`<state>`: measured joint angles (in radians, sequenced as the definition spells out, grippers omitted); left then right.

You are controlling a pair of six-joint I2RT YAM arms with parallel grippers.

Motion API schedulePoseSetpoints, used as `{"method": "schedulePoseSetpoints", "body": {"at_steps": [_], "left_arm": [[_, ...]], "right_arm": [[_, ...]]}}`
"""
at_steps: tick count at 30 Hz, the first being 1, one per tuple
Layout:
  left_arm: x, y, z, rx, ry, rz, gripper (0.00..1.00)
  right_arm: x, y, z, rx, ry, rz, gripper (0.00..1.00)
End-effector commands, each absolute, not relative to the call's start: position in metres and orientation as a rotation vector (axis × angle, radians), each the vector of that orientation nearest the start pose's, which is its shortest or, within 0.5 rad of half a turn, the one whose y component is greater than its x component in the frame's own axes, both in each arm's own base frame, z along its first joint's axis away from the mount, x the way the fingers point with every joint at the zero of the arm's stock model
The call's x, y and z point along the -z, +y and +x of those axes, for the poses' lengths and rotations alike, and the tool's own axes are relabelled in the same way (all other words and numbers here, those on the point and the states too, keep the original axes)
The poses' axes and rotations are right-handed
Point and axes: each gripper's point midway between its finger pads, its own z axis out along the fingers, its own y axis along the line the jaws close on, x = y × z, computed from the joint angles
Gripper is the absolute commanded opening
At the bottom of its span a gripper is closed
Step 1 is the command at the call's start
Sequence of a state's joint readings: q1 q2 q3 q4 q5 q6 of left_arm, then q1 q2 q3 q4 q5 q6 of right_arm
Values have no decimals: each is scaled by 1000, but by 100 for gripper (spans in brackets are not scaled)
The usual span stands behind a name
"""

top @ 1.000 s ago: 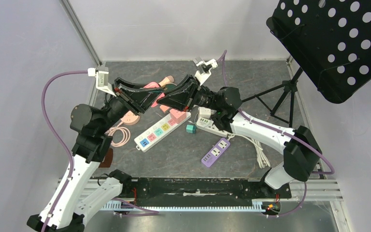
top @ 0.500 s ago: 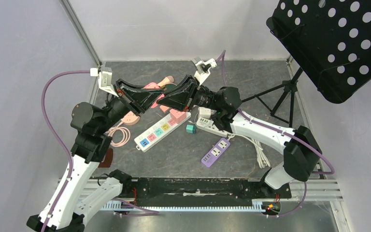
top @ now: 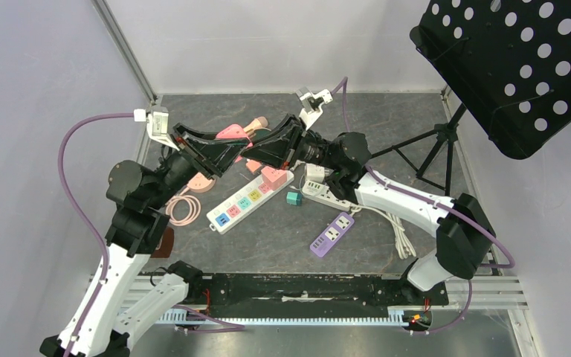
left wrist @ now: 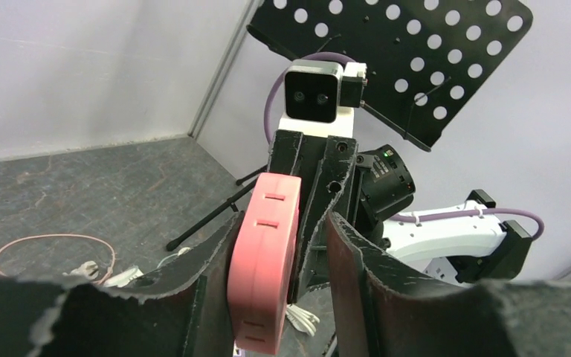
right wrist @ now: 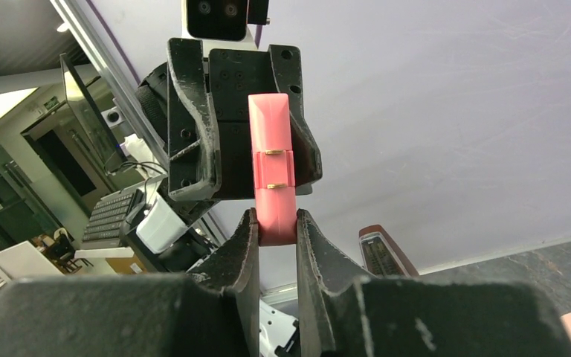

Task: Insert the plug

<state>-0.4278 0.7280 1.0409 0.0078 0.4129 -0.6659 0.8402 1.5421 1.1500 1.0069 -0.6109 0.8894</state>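
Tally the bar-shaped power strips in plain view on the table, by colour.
White strip with coloured sockets: 1
Plain white strip: 1
Purple strip: 1
Total: 3

The top camera looks down from high on the whole counter (top: 268, 238). The two wrist cameras (left wrist: 312, 91) face each other, very near, and both see the pink plug (left wrist: 264, 260) between them.

Pink plug (right wrist: 271, 171), blk fingers (right wrist: 242, 271), purple pwr strip (top: 332, 233)
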Motion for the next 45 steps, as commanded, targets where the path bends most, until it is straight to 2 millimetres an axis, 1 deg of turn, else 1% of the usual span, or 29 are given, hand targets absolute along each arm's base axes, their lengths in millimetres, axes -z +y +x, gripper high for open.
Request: {"method": "schedulePoseSetpoints", "body": {"at_steps": [1, 3, 6, 10, 15, 16, 17, 18, 19, 21, 22, 24, 26, 27, 29, 30, 31, 33, 36, 38, 39, 40, 42, 43, 45], "left_arm": [[-476, -185, 191, 1168, 1303, 200, 46], [-475, -185, 191, 1172, 1304, 198, 38], [-474, -187, 191, 1184, 1309, 203, 36], [-475, -190, 190, 1202, 1309, 216, 26], [-474, -195, 188, 1220, 1309, 249, 24], [-474, -196, 189, 1223, 1310, 255, 22], [-474, -197, 189, 1227, 1311, 263, 17], [-473, -198, 188, 1231, 1311, 270, 5], [-472, -199, 190, 1232, 1315, 272, 2], [-471, -200, 193, 1224, 1325, 271, 2], [-469, -199, 196, 1209, 1336, 260, 2], [-460, -195, 207, 1144, 1396, 229, 2], [-448, -189, 220, 1043, 1468, 224, 2], [-439, -186, 227, 985, 1515, 216, 2], [-427, -179, 239, 869, 1588, 239, 2], [-418, -175, 245, 808, 1633, 259, 2], [-410, -170, 250, 744, 1676, 268, 2], [-394, -162, 258, 641, 1745, 304, 2], [-357, -148, 271, 513, 1909, 345, 2], [-327, -138, 278, 448, 2062, 355, 2], [-316, -131, 281, 414, 2120, 352, 2], [-304, -126, 284, 381, 2178, 352, 2], [-284, -118, 289, 348, 2267, 381, 2], [-272, -115, 293, 331, 2314, 392, 2], [-254, -108, 304, 281, 2388, 427, 2]], "right_arm": [[-447, 409, 204, -1790, 1048, -615, 0], [-446, 409, 204, -1790, 1050, -615, 0], [-447, 410, 204, -1791, 1049, -622, 0], [-446, 411, 205, -1791, 1058, -621, 0], [-443, 412, 206, -1784, 1073, -626, 0], [-442, 413, 206, -1784, 1078, -625, 0], [-441, 413, 207, -1783, 1081, -626, 0], [-441, 414, 207, -1783, 1088, -626, 0], [-439, 415, 208, -1781, 1095, -629, 0], [-436, 416, 210, -1768, 1123, -627, 0], [-434, 417, 212, -1756, 1134, -629, 8], [-431, 416, 215, -1728, 1158, -626, 41], [-426, 411, 223, -1686, 1192, -604, 71], [-421, 408, 229, -1660, 1222, -587, 81], [-411, 397, 239, -1623, 1264, -560, 90], [-408, 389, 245, -1607, 1278, -541, 92], [-402, 381, 249, -1595, 1298, -523, 93], [-394, 365, 258, -1547, 1332, -504, 94], [-375, 348, 275, -1417, 1420, -495, 94], [-367, 341, 285, -1324, 1470, -504, 94], [-360, 338, 290, -1278, 1502, -510, 94], [-359, 335, 294, -1238, 1517, -515, 94], [-348, 331, 303, -1157, 1572, -515, 94], [-347, 329, 306, -1135, 1580, -517, 94], [-337, 326, 311, -1090, 1622, -509, 93]]}}
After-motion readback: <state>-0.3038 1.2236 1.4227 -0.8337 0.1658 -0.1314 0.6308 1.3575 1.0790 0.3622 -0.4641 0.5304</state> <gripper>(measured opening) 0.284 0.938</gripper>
